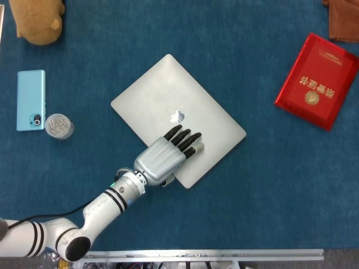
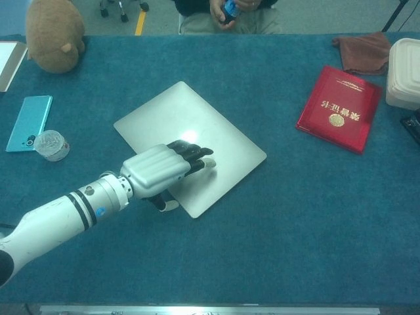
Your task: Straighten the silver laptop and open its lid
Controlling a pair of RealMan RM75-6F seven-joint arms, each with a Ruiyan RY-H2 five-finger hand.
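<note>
One smooth silver laptop [image 1: 168, 106], closed and skewed, lies under the left hand's [image 1: 166, 156] flat, empty fingers.

You can make out an apple logo [image 1: 178, 116] in the middle of the silver laptop [image 1: 162, 95] lid, just beyond the left hand [image 1: 165, 157]. On the red booklet [image 1: 317, 80] at the far right there are gold Chinese characters above a round gold emblem [image 1: 310, 98], and they read 荣誉证书. Nothing else carries legible text.
</note>
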